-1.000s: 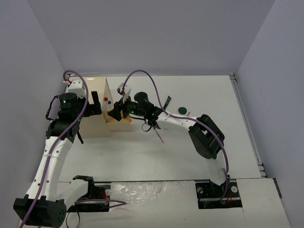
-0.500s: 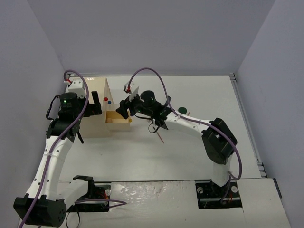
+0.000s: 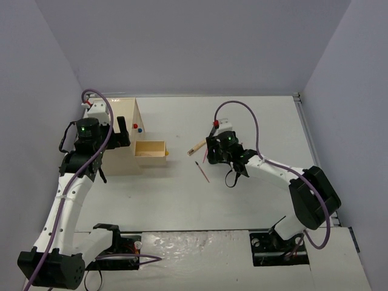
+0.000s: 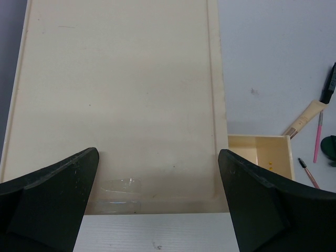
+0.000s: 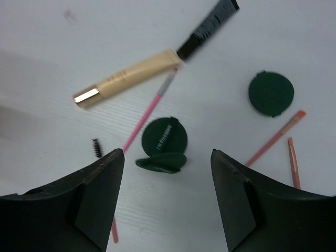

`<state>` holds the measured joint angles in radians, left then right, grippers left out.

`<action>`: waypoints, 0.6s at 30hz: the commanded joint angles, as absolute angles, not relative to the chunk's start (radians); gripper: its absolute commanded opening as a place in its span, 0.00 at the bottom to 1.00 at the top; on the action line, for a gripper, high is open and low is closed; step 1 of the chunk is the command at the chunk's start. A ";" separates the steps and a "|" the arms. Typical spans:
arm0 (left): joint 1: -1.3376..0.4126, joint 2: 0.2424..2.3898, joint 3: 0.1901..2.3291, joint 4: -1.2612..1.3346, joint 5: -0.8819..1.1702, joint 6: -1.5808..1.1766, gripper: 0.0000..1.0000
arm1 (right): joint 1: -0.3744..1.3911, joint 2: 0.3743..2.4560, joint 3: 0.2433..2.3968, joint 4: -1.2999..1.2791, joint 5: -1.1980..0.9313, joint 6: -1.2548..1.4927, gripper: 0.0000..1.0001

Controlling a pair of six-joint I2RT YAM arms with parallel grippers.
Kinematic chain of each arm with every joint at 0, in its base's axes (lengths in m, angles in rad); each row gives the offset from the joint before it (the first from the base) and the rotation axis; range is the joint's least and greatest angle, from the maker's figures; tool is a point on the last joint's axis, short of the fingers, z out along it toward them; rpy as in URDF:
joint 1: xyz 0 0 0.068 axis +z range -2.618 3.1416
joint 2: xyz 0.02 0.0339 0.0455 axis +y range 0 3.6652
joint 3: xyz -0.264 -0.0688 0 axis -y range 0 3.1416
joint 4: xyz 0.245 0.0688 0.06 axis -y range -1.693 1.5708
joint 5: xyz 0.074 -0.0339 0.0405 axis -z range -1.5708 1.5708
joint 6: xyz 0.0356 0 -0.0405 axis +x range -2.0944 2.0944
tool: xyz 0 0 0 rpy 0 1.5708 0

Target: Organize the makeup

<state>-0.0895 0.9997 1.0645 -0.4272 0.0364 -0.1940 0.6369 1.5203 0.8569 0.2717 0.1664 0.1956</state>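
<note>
Right gripper (image 5: 167, 152) gapes empty above a round matte-green compact (image 5: 164, 137), seemingly hinged open; left gripper (image 4: 157, 151) likewise spread, holding nothing.

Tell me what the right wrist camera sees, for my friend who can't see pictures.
An open dark green compact lies on the white table under two spread black fingers that hold nothing. Around it lie a beige cosmetic tube, thin pink pencils and a closed green compact.
</note>
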 commanded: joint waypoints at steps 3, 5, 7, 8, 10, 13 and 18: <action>-0.081 1.010 1.106 -0.401 0.035 -0.205 0.97 | 0.612 1.564 0.862 0.293 0.220 0.285 0.64; -0.081 1.011 1.106 -0.402 0.035 -0.204 0.97 | 0.611 1.586 0.869 0.305 0.222 0.296 0.64; -0.083 1.011 1.105 -0.401 0.035 -0.205 0.97 | 0.611 1.617 0.874 0.327 0.222 0.313 0.63; -0.083 1.011 1.104 -0.400 0.036 -0.206 0.97 | 0.612 1.623 0.872 0.342 0.222 0.323 0.63; -0.083 1.013 1.105 -0.400 0.040 -0.207 0.97 | 0.611 1.634 0.865 0.375 0.221 0.344 0.63; -0.083 1.016 1.106 -0.401 0.048 -0.209 0.97 | 0.612 1.649 0.872 0.393 0.231 0.361 0.63; -0.084 1.017 1.108 -0.402 0.049 -0.210 0.97 | 0.612 1.675 0.884 0.416 0.245 0.375 0.62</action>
